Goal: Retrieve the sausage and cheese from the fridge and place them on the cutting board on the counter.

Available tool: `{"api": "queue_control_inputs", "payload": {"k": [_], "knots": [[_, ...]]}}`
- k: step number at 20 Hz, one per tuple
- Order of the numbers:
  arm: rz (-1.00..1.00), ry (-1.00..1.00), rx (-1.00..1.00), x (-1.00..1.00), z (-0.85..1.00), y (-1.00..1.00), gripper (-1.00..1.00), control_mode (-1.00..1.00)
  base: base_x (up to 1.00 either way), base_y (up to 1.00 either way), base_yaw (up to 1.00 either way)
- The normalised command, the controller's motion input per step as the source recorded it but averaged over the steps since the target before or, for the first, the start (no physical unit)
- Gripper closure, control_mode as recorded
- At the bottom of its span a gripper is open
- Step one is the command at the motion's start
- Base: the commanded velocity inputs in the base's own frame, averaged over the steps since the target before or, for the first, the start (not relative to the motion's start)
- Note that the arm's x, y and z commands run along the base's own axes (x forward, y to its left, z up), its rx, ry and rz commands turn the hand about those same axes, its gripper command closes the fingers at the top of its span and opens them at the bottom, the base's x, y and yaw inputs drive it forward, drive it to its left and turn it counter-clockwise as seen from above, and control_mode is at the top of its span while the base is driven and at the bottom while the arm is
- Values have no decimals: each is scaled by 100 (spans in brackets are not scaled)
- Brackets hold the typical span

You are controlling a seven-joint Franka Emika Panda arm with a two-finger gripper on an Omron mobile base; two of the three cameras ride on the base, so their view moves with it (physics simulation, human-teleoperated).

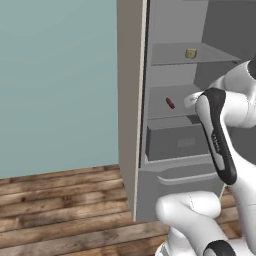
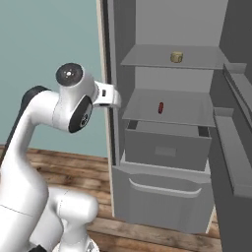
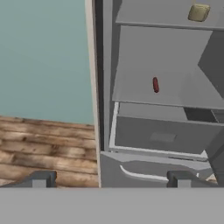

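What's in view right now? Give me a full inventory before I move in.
fridge: one, grey, door open, ahead of the arm.
shelves: two, grey, inside the fridge.
cheese: one, tan-yellow, upper shelf.
sausage: one, red-brown, lower shelf.
drawer: one, grey, under the lower shelf.
wall: pale teal, left of the fridge.
floor: brown wooden planks.
arm: one, white, raised before the fridge.
gripper: dark fingers apart, empty.

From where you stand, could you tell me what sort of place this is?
Probably a home kitchen: an open fridge with shelves holding a sausage and cheese, a wood plank floor and a pale teal wall.
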Motion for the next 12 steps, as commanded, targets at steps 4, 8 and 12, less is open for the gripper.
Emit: {"api": "queue_control_inputs", "payload": {"k": [4,8,12], "knots": [[-16,-2,0,-41,21,17,-100,-100,0,0,0],[-13,0,0,-31,13,13,-100,-100,0,0,0],[-11,0,-1,-19,13,22,-100,-100,0,0,0]]}}
